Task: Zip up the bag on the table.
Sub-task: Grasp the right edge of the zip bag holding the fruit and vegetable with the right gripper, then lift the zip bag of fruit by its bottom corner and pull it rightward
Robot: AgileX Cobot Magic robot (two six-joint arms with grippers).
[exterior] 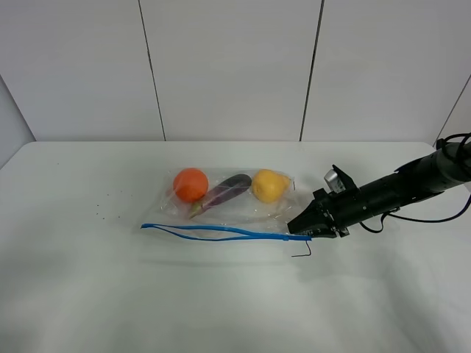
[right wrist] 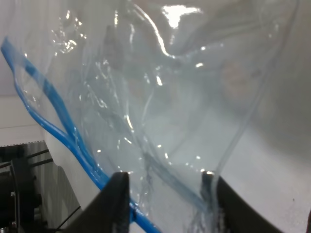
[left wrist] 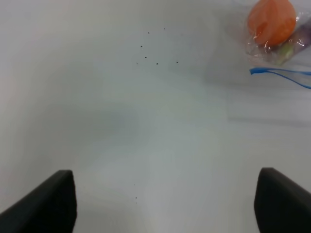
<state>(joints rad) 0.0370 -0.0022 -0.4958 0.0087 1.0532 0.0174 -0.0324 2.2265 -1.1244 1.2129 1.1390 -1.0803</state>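
Observation:
The bag [exterior: 229, 215] lies flat in the middle of the table [exterior: 96, 294]. It holds an orange [exterior: 190, 184], an eggplant [exterior: 227, 190] and a yellow pear [exterior: 268, 185]. Its blue zipper strip [exterior: 213, 232] runs along the near edge and gapes at the left end. My right gripper [exterior: 298, 232] is at the strip's right end. In the right wrist view the right gripper [right wrist: 165, 194] is partly closed, with the bag's corner [right wrist: 160, 121] between the jaws and a gap still showing. My left gripper [left wrist: 165, 204] is wide open and empty over bare table, left of the bag [left wrist: 279, 53].
A thin black corner mark [exterior: 302, 252] lies just in front of the right gripper. Dark specks [exterior: 103, 206] dot the table at the left. The right arm's cable [exterior: 441, 213] hangs at the table's right edge. White wall panels stand behind.

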